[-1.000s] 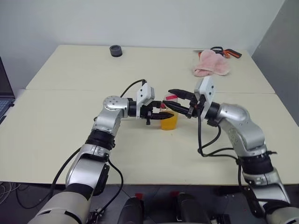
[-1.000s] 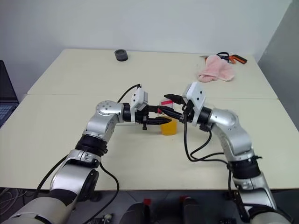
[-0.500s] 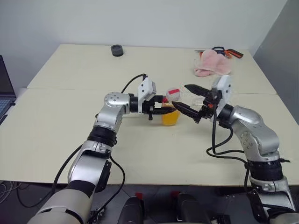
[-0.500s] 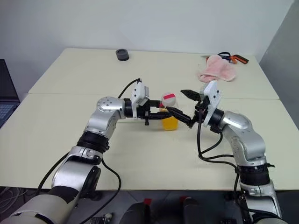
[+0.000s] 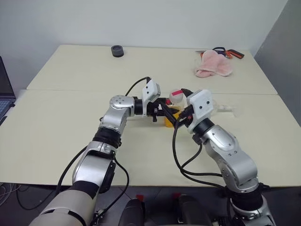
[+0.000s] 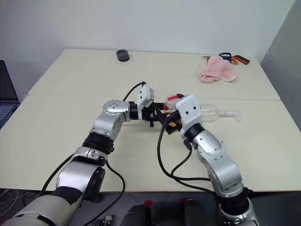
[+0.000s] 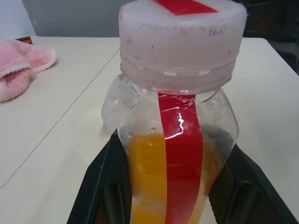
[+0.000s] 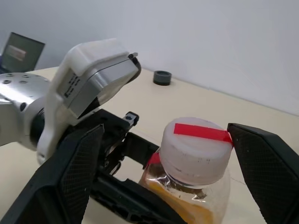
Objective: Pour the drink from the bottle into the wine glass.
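Observation:
The bottle (image 7: 175, 121) stands upright just over the table (image 5: 70, 122), clear with a red stripe and a white cap (image 8: 196, 140). The orange drink (image 7: 145, 177) fills its lower part. My left gripper (image 5: 163, 113) is shut on the bottle's body from the left, one black finger on each side. My right gripper (image 8: 163, 135) is open wide, with its fingers (image 8: 79, 163) on either side of the cap and not touching it. The wine glass (image 6: 210, 113) lies on its side on the table, just right of my right wrist, its foot pointing right.
At the table's far right lie a pink cloth (image 5: 213, 66) and orange-handled scissors (image 5: 230, 52). A small black round object (image 5: 116, 50) sits at the far edge. A laptop (image 5: 3, 89) shows at the left border.
My right gripper opened wide, let go of the cap, swung out to the right, then came back in to face the bottle. The left gripper kept hold of the bottle.

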